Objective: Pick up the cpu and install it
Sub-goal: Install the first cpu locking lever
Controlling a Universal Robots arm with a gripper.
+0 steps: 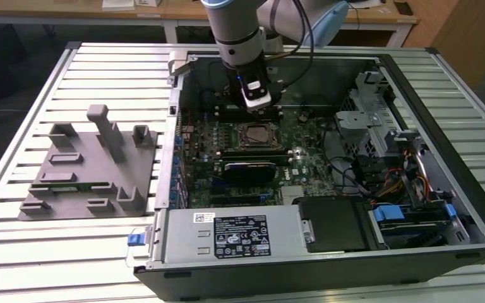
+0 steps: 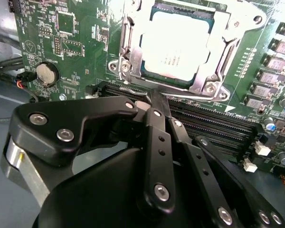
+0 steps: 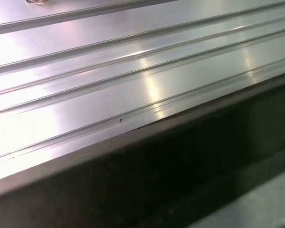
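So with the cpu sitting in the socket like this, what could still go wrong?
1. The cpu lies inside the socket frame, but whether it is fully seated cannot be told; pins might bend if it is tilted.
2. The gripper hangs close above the memory slots, so a low sideways move might scrape them.

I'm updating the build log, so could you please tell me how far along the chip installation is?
The cpu already lies in the socket frame on the motherboard. The end effector, fingers together and holding nothing, sits just beside the socket, over the memory slots. Whether the socket is latched cannot be told from these views.
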